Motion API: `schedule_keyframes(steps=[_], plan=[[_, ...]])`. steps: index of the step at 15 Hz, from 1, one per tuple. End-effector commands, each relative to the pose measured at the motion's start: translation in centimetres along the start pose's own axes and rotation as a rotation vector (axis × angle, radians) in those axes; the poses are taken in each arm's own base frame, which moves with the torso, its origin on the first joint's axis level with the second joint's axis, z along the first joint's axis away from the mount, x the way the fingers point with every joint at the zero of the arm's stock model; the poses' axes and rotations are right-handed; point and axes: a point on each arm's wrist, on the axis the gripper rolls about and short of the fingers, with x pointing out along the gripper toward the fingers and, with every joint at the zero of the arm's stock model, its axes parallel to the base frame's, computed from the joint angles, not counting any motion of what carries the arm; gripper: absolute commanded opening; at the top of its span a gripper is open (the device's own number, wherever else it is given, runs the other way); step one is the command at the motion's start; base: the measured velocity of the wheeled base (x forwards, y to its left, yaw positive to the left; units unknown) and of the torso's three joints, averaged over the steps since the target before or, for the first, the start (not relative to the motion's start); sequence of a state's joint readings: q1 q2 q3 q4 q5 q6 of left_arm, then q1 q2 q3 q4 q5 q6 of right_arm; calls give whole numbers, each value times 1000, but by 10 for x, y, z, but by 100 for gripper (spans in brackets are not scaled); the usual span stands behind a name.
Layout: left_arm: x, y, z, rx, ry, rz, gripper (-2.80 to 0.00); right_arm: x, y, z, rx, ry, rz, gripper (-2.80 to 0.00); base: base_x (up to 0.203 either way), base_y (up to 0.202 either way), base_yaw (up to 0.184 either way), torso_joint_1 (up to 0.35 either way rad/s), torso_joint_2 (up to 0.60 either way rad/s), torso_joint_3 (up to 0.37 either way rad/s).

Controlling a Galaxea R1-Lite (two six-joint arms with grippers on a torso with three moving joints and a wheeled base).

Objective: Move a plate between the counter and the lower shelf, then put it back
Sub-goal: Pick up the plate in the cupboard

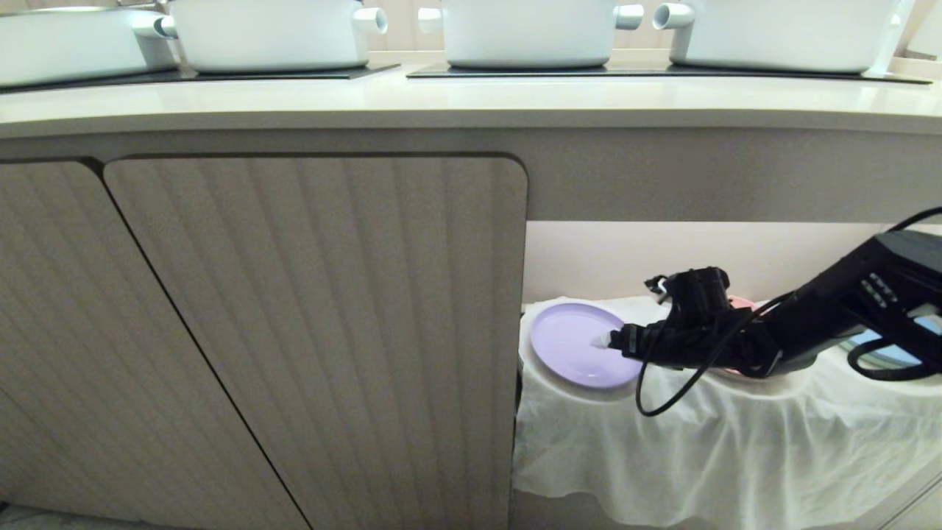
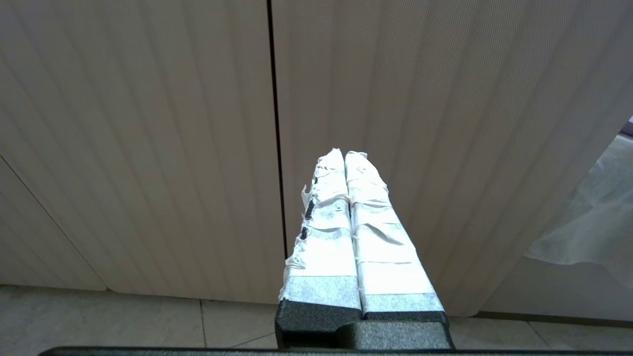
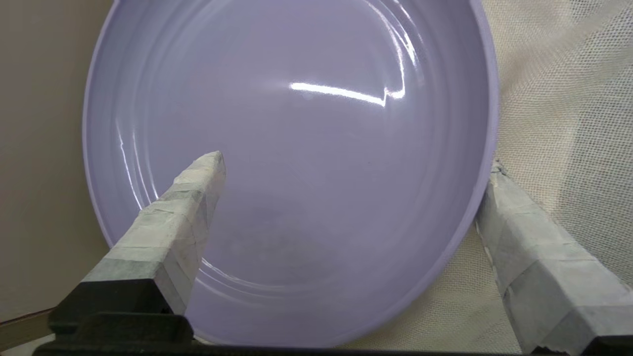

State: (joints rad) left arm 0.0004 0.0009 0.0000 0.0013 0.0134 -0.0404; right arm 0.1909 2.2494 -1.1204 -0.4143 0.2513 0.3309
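The lower shelf (image 1: 736, 258) was set in a cream-walled recess under the counter (image 1: 441, 103), and it was covered by a wrinkled white cloth (image 1: 721, 449) that hung over its front edge. On the cloth a lilac plate (image 1: 570, 342) was laid at the left end of the shelf, close beside the ribbed cabinet door. A pink plate (image 1: 739, 302) was partly seen further right. On the counter, white pots (image 1: 272, 33) were set on black hob panels (image 1: 647, 71).
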Motion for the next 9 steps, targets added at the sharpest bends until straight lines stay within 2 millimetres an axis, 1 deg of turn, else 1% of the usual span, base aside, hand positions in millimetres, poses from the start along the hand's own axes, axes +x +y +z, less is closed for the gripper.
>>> schedule_keyframes(steps=[1,9], plan=[[0,0,0,-1,1,0,-280,2,1,-2,-1,4,3,0,0,0,0,0,0,0],[0,0,0,-1,1,2,-280,4,0,-3,1,9,1,0,0,0,0,0,0,0]])
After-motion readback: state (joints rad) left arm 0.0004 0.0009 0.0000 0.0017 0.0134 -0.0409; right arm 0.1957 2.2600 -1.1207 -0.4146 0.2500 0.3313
